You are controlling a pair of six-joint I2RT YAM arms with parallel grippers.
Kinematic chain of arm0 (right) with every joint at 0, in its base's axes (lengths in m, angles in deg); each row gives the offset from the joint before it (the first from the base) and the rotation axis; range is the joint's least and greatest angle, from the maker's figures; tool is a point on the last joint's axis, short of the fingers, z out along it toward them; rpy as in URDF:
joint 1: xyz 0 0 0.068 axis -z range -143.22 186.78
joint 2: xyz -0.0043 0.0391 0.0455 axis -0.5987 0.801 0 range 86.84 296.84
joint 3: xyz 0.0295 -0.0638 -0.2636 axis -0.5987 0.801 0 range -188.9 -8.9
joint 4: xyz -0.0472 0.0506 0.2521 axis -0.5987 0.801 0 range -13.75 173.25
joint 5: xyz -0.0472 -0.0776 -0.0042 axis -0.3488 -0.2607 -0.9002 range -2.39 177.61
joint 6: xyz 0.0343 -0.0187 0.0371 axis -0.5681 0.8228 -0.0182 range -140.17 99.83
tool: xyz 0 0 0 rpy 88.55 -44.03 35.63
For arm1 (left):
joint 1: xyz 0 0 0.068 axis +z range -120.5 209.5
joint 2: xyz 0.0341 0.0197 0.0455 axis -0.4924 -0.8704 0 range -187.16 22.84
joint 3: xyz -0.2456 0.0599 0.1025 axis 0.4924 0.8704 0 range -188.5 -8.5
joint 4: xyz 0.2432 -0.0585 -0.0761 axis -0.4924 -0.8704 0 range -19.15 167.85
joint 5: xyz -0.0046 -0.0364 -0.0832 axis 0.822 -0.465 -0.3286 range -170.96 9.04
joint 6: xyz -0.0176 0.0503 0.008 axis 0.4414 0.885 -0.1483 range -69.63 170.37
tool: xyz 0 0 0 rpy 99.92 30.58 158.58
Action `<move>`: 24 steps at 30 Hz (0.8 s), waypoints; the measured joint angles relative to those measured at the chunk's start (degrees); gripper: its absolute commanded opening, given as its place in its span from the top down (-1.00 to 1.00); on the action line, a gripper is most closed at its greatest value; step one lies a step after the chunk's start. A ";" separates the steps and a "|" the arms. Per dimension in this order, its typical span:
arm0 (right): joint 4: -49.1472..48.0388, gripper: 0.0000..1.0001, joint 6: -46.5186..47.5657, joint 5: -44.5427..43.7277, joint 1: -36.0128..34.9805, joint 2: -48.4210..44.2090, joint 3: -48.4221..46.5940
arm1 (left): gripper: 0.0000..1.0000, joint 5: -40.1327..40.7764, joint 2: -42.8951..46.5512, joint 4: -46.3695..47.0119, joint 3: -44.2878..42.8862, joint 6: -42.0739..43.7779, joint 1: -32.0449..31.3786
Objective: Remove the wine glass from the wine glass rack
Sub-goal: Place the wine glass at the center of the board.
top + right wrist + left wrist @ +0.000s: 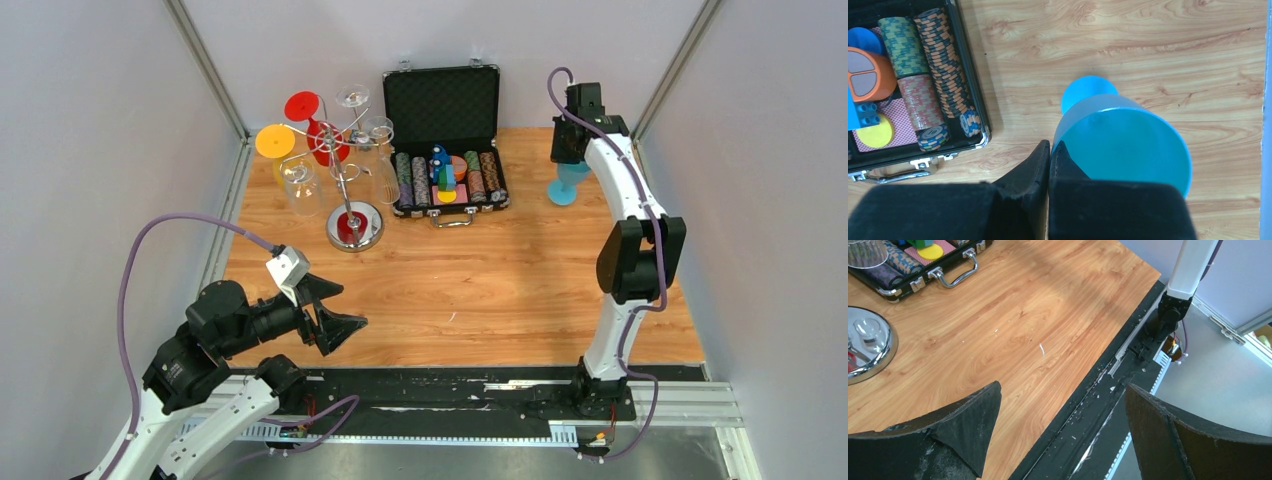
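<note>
Finds the blue wine glass already off the wine glass rack, upright at 2 o'clock on the table, well apart from that chrome stand at 10 o'clock, where a red glass, a yellow glass and clear glasses hang. Pinches its rim with the right gripper, fingers pressed together on the thin wall. Cannot tell whether the foot touches the wood. Holds the left gripper wide apart and empty at 7 o'clock. Looks light, stiff and smooth, so likely slippery, perhaps breakable. Calls for a steady, moderate squeeze at rim or stem, never a hard clamp. Tips easily on 1 narrow foot, so best lowered straight.
</note>
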 measured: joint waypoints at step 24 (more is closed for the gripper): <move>6.67 0.65 -0.81 2.21 2.40 8.90 -8.48 | -1.00 0.17 0.00 0.00 0.00 -0.02 0.00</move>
